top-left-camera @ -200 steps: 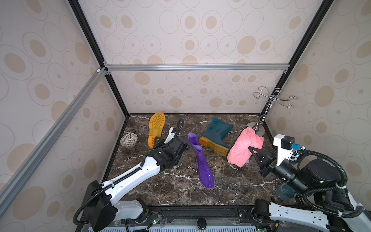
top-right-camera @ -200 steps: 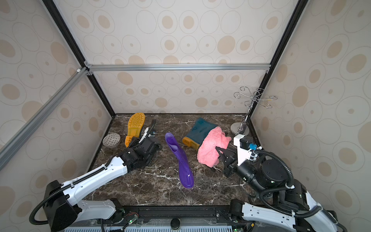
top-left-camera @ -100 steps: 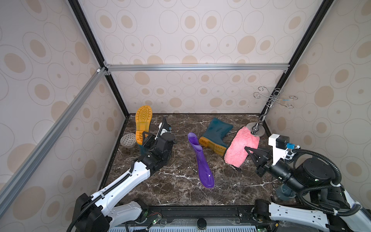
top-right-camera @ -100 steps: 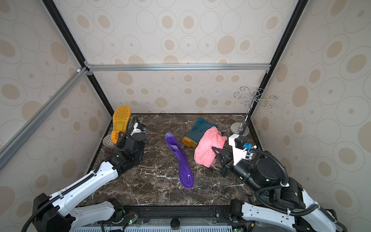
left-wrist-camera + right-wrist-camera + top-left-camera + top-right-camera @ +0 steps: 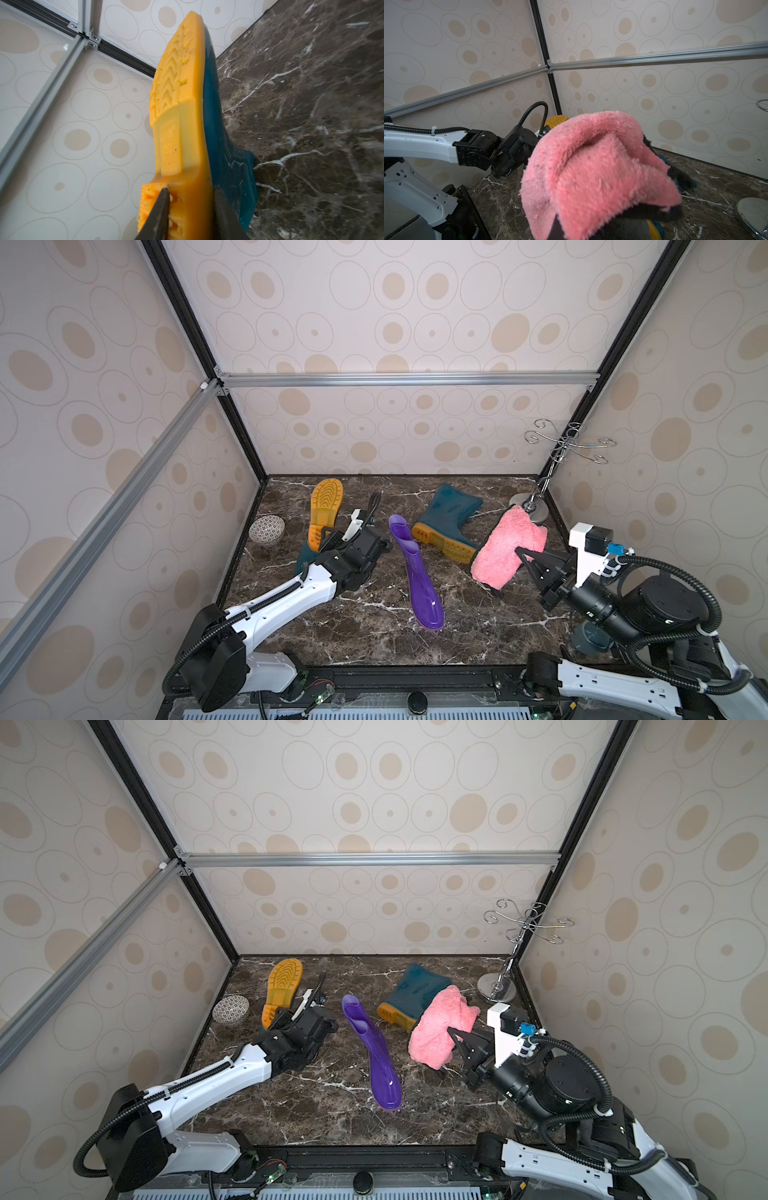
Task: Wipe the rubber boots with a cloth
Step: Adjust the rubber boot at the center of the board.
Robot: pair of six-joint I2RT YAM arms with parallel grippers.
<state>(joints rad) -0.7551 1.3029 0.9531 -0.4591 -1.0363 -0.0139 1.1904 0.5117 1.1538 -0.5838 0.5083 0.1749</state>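
Marble floor (image 5: 374, 635); cloth (image 5: 498, 556) in right hand (image 5: 510, 572)

The purple boot (image 5: 417, 572) is glossy, the cloth (image 5: 498, 556) fluffy, the tabletop (image 5: 365, 639) polished.

Left arm (image 5: 291, 597): white link shells, black joint housings, black corrugated conduit, white zip ties, small holes in shell. Right arm (image 5: 598, 605): black cylindrical joints, white wrist bracket (image 5: 585, 558), blue connector (image 5: 615, 548), ribbed black hose loops. Left fingers (image 5: 159, 214): black, tapered, matte.
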